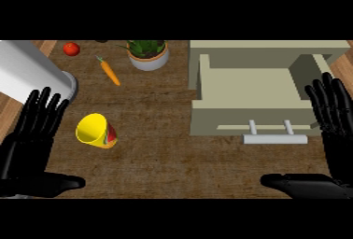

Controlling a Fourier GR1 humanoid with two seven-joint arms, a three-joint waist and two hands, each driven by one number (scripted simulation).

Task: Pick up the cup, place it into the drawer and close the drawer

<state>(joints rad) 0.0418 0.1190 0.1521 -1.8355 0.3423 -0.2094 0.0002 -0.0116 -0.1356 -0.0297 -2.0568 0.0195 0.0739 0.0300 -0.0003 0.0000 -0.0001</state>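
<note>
While the drawer (248,91) stands pulled open with its handle (274,138) facing the robot, the yellow cup (95,131) stands upright on the brown tabletop (172,158), well to the left of the drawer and apart from both hands. The left hand (31,140) shows farther left of the drawer, beyond the cup, fingers straight and spread. The right hand (334,130) rests just right of the drawer, fingers likewise straight and apart, holding nothing. A potted plant (147,53), carrot (110,73) and tomato (71,48) sit left of the drawer's far end.
</note>
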